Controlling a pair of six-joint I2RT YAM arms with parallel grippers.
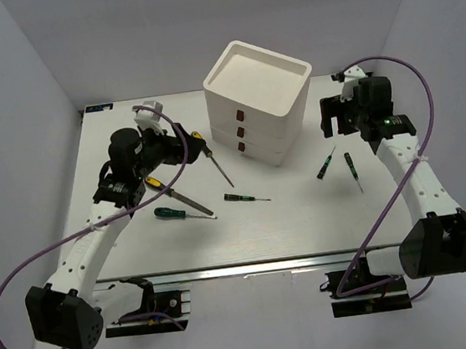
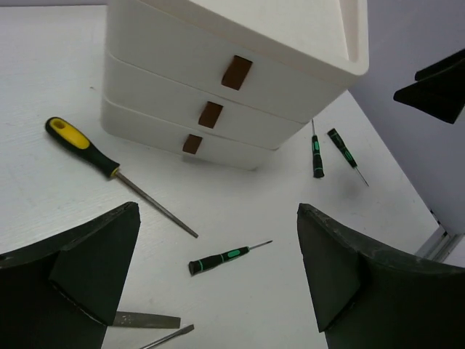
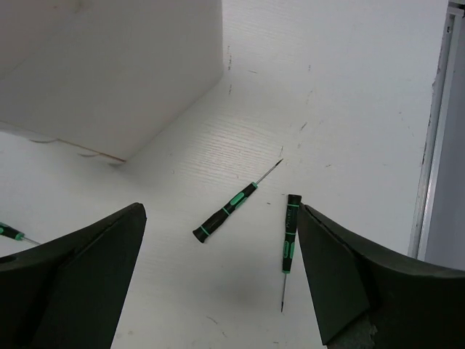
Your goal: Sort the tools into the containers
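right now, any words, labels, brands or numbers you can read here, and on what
None can be read.
The white square plastic drawer box and its red-brown front tabs look blank.
The yellow-and-black-handled screwdriver and the thin green-black screwdrivers show no legible marking; any print there is too small to tell.

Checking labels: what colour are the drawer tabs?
The tabs are red-brown, clearest in the left wrist view.
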